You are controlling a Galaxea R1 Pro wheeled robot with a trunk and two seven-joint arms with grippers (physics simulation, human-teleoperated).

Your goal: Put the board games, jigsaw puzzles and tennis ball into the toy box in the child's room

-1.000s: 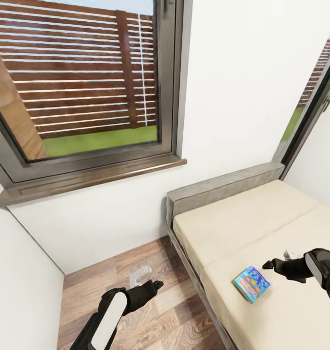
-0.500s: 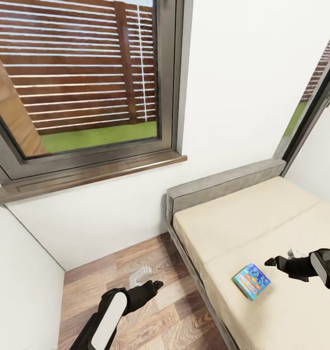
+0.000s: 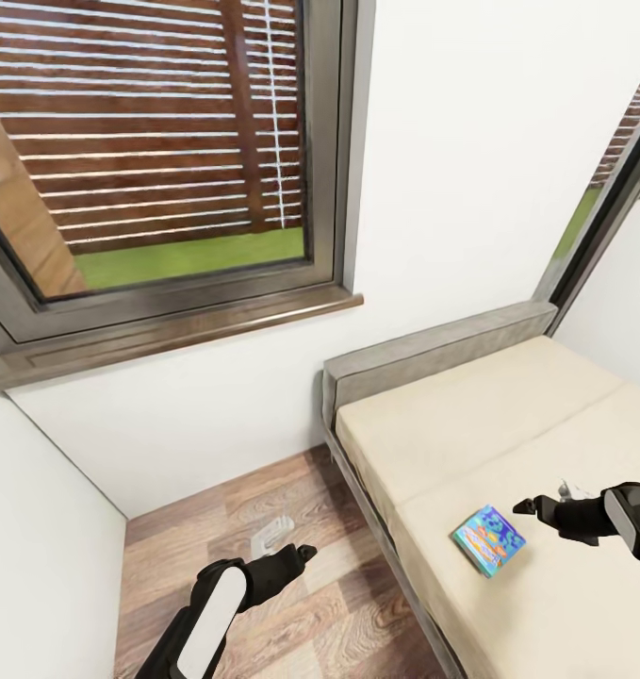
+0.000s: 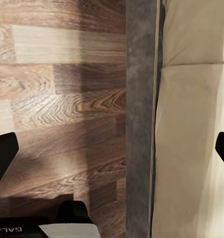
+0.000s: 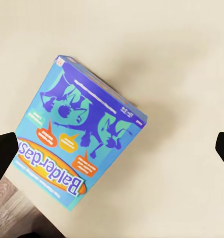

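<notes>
while the flat blue printed board game box (image 3: 489, 539) lies near the cream bed's (image 3: 470, 443) edge, the right gripper (image 3: 531, 507) hovers just beside it, fingers spread. the left gripper (image 3: 299, 554) hangs over the wood-plank floor (image 3: 291, 500), also spread.

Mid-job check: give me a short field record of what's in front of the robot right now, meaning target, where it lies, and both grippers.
target: blue board game, flat, face up
location: on the bed, near the edge that borders the floor
right gripper: open, beside the game, not touching it
left gripper: open, empty, over the wood floor next to the bed frame
background: window above the sill, white wall
</notes>
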